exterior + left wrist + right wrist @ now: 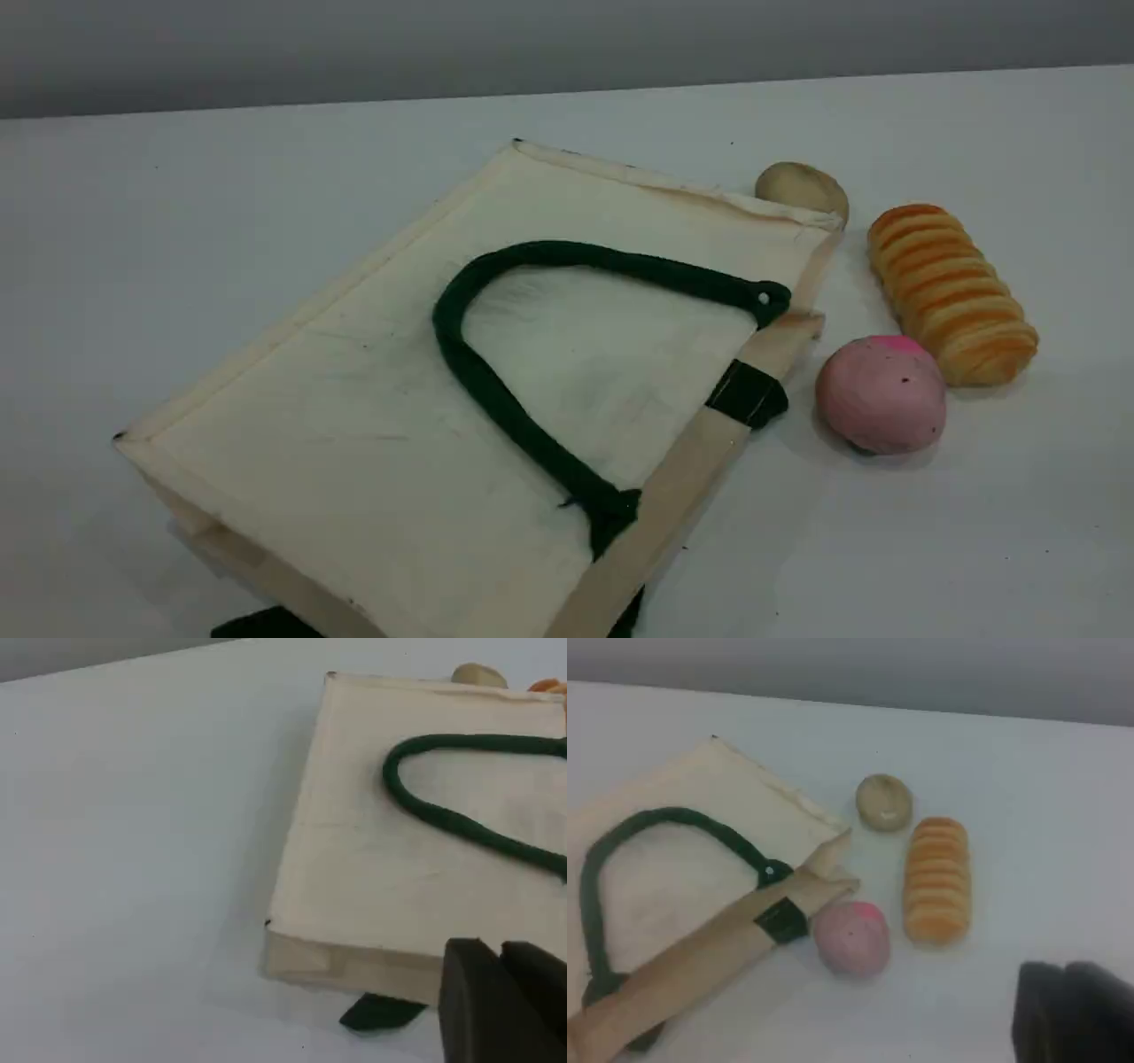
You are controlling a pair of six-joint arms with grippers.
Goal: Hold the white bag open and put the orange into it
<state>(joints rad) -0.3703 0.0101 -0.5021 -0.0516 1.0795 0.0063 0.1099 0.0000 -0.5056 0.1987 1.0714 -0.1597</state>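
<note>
The white bag [372, 416] lies flat on the table, one dark green rope handle [483, 377] looped on top of it. Its mouth edge runs along the bag's right side, beside the foods. The bag [390, 868] also fills the right of the left wrist view, and its mouth end [682, 904] shows in the right wrist view. The orange is not in any view. My left gripper [499, 970] hovers shut near the bag's front corner. Over bare table right of the foods, my right gripper [1065, 997] is shut with nothing in it. Neither arm appears in the scene view.
A pink ball [880, 394] rests against the bag's mouth edge. A ridged golden bread loaf [952, 292] lies just right of it. A tan round food [802, 188] sits at the bag's far corner. A green tab [381, 1012] sticks out under the bag.
</note>
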